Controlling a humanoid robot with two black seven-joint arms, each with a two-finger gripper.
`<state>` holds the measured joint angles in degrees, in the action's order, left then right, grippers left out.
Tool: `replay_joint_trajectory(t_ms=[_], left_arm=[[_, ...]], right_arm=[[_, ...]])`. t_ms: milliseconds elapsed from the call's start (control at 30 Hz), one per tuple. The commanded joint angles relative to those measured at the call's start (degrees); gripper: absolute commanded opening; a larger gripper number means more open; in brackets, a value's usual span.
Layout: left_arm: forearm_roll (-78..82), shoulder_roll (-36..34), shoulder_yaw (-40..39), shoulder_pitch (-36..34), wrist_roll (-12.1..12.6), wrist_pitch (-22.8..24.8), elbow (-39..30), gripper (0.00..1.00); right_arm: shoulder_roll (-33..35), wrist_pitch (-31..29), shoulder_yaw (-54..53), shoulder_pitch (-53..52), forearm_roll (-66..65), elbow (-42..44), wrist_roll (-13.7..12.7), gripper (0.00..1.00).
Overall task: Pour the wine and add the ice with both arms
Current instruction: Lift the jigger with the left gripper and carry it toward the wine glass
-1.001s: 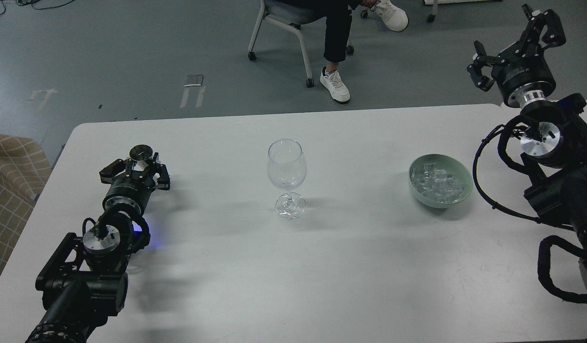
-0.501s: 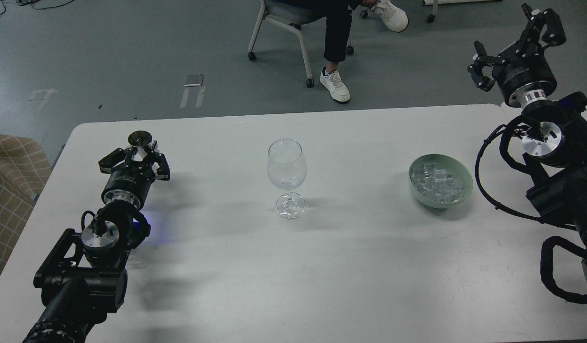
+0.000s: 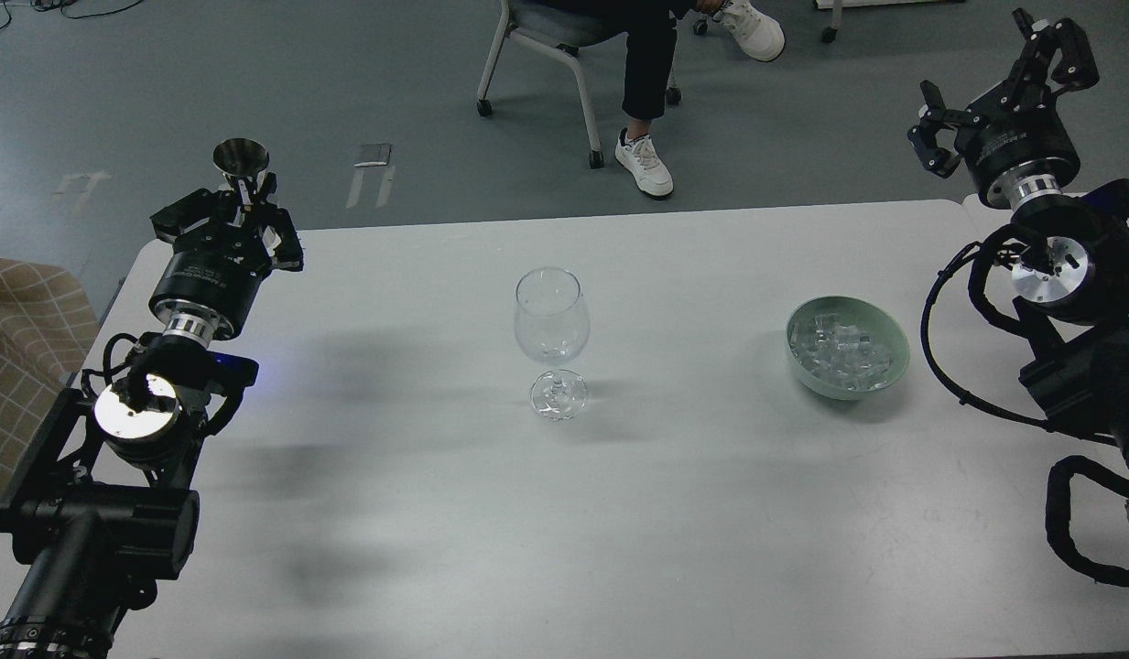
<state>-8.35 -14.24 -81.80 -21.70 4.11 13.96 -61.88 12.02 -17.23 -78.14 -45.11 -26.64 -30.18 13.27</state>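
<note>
— Two arms showing; what is each claw doing?
— Left of the wine glass (image 3: 550, 340), the left gripper (image 3: 237, 203) is gripping a small metal cup (image 3: 241, 161), raised. Far right of the glass, the right gripper (image 3: 1008, 87) is hanging spread wide.
— Ice?
— The ice (image 3: 843, 351) is sitting heaped in the green bowl (image 3: 884, 331), right of the glass.

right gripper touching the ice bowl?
Apart. The head view shows the right gripper raised at the table's far right corner, with bare white table plainly between it and the green ice bowl.
</note>
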Motion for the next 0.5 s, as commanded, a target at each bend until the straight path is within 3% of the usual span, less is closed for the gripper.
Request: replay_joint_trajectory(t_ms=[0,267,467], left_arm=[[0.00,-0.17,0.24,0.25,0.28,-2.61,-4.73,0.03],[0.00,1.15,0.50,5.86,3.00,-11.66,-18.25,0.00],[0.09,2.03,3.84,10.45,3.01,-14.83,-25.48,0.00]], right_arm=[[0.11,0.00,-0.08,0.46,0.01,-0.14,0.00,1.00],[2.39,0.00,-0.08,1.51,0.09,-1.37,0.00,1.00],[3.10,-0.17,-0.26,3.36,0.18,-1.90,0.00,1.00]])
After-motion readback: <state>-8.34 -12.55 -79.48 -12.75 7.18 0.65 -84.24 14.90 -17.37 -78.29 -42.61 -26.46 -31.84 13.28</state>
